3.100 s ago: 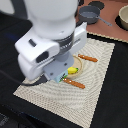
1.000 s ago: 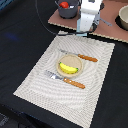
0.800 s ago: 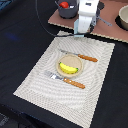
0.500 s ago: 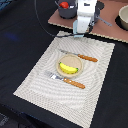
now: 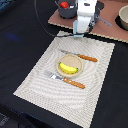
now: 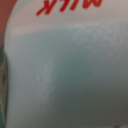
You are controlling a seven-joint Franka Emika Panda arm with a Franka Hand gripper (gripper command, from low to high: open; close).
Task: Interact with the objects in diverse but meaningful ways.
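Note:
A pale blue-white carton (image 6: 70, 75) with red lettering fills the whole wrist view, very close to the camera. In the exterior view my gripper (image 5: 80, 34) hangs low over the far edge of the striped placemat (image 5: 47, 90). The hand hides part of the carton there, and neither view shows the fingers. A yellow banana (image 5: 68, 67) lies on a small round plate (image 5: 73, 60) in the middle of the mat. The grey pot (image 5: 65, 12) stands at the back with the red tomato (image 5: 63, 5) inside it. The bottle is out of view.
A wooden-handled knife (image 5: 80, 56) lies behind the plate and a wooden-handled fork (image 5: 66, 79) in front of it. A brown board (image 5: 107, 27) runs along the back, with a pale bowl (image 5: 123, 17) at the exterior view's right. Dark cloth surrounds the mat.
About three seconds ago the arm hung over the middle of the mat, hiding the plate. It has since moved back to the mat's far edge and has barely shifted in the last second.

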